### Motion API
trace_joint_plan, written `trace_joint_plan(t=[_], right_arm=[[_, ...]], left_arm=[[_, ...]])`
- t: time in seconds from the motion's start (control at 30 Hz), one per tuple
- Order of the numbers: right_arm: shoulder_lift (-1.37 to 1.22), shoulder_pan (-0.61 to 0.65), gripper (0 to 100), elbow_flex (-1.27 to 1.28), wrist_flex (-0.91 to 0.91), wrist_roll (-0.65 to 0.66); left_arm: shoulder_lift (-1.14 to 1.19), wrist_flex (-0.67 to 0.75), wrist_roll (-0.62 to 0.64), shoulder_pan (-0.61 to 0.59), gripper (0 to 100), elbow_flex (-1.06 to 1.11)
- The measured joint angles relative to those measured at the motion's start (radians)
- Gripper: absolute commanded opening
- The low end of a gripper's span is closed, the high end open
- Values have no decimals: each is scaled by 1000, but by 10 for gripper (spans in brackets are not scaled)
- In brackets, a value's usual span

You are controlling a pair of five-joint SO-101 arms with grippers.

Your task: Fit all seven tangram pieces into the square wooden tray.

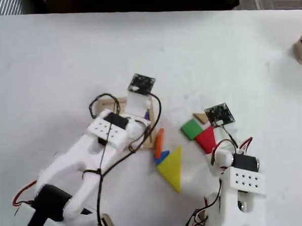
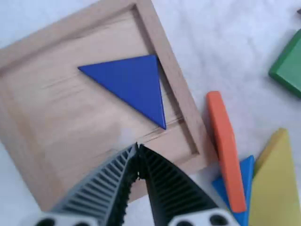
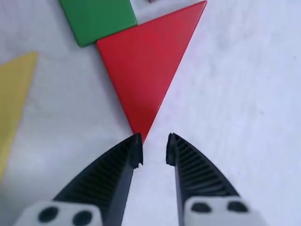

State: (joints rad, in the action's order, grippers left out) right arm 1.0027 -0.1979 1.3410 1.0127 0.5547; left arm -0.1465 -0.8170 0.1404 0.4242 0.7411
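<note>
Right claw [image 3: 154,150] slightly apart, empty; red triangle [image 3: 146,66] straight ahead on bench [image 3: 244,94], tip pointing into gap. Left claw [image 2: 138,162] closed, empty, over tray [image 2: 173,80]; blue triangle [image 2: 131,82] inside, just ahead.

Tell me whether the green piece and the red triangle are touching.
Touching. The right wrist view shows the green piece lying along part of an edge of the red triangle, with no gap between them.

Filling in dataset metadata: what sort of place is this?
Probably a robotics lab bench: plain white table, the white left arm and right arm with exposed wires, square wooden tray as a test puzzle.
</note>
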Motion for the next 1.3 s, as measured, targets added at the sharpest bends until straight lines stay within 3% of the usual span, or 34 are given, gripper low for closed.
trace_joint_plan(t=[0.33, 0.5, 0.8, 1.3], right_arm=[[0, 0, 87, 0, 0, 0], [0, 0, 87, 0, 0, 0], [0, 0, 87, 0, 0, 0], [0, 0, 87, 0, 0, 0]], left_arm=[[330, -18, -3, 5, 23, -245], [342, -15, -8, 5, 23, -269], [353, 167, 34, -32, 23, -267], [258, 167, 63, -35, 23, -199]])
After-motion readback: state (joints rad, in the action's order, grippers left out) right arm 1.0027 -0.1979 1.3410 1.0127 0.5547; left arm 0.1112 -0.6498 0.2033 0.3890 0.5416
